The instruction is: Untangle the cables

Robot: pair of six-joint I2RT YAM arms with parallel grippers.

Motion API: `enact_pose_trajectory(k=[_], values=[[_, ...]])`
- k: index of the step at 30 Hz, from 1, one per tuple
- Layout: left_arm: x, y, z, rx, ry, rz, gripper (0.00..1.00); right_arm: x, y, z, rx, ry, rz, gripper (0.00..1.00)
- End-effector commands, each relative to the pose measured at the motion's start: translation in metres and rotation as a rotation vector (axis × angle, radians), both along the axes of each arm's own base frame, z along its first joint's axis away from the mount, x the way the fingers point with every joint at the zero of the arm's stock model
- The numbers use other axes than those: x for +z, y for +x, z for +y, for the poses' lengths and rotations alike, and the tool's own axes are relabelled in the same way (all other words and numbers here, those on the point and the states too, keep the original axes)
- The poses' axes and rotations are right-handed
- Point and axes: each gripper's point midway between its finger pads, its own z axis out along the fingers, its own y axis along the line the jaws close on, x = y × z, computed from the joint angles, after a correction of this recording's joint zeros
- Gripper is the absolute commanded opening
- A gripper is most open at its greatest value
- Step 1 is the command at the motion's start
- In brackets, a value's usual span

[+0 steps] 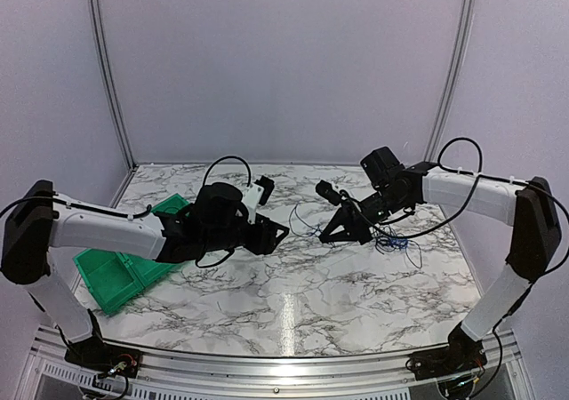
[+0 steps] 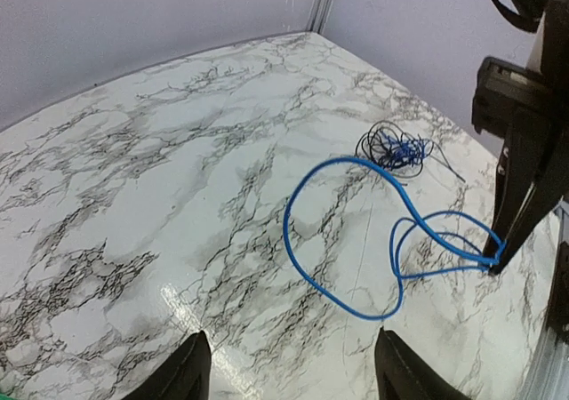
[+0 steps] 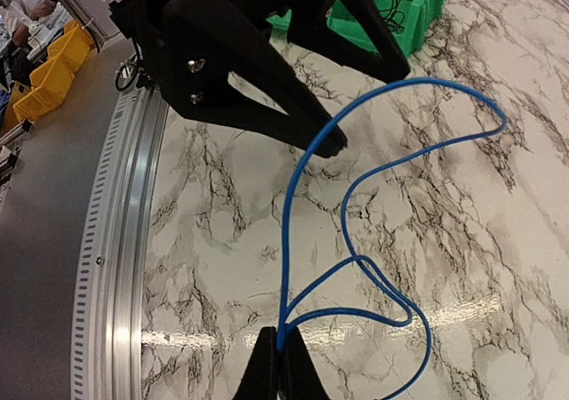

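Cable (image 3: 284, 267), 1 blue, clamped in R tool (image 3: 281, 340), 1 black tangle (image 2: 396, 147), L tool (image 2: 292, 338) apart

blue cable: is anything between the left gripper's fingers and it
Nothing visible. In the left wrist view only bare marble table lies between the open left gripper and the loop of the blue cable. The right gripper pinches the cable at the loop's right side, off that path.

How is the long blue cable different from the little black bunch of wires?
The blue cable spreads in big open loops; the black bunch is a small tight knot. The right claw pinches the blue cable, while no claw touches the black bunch. Both are thin, bendy wires.
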Motion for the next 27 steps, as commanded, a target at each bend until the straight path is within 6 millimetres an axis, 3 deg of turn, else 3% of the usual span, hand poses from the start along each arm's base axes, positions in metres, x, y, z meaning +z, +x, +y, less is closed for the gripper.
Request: enact_pose_trajectory(k=[1,6,10,12,14,15,17,19,22,27], values=[[0.038,0.023,-0.018,0.077,-0.245,0.014,0.65,0.032,-0.009,0.004,0.044,0.077,-0.020,0.00],[0.036,0.034,-0.040,0.029,-0.374,0.115,0.60,0.032,-0.011,0.003,0.044,0.079,-0.025,0.01],[0.037,0.046,-0.054,0.002,-0.457,0.181,0.38,0.032,-0.014,0.002,0.043,0.081,-0.033,0.01],[0.040,0.049,-0.061,-0.025,-0.490,0.194,0.18,0.028,-0.012,0.000,0.031,0.068,-0.043,0.02],[0.050,0.048,-0.065,-0.062,-0.519,0.181,0.00,0.021,-0.008,-0.004,0.008,0.033,-0.059,0.20],[0.057,0.046,-0.065,-0.075,-0.530,0.165,0.00,0.016,-0.002,-0.009,-0.016,0.008,-0.072,0.31],[0.069,0.048,-0.059,-0.050,-0.537,0.128,0.00,0.013,0.011,-0.021,-0.068,-0.023,-0.090,0.42],[0.069,0.054,-0.048,0.018,-0.540,0.114,0.00,0.018,0.019,-0.028,-0.094,-0.037,-0.120,0.46],[0.072,0.052,-0.047,0.013,-0.549,0.126,0.00,0.025,0.030,-0.029,-0.124,-0.052,-0.180,0.50],[0.073,0.049,-0.052,0.000,-0.567,0.153,0.00,0.036,0.033,-0.012,-0.107,-0.015,-0.187,0.58]])
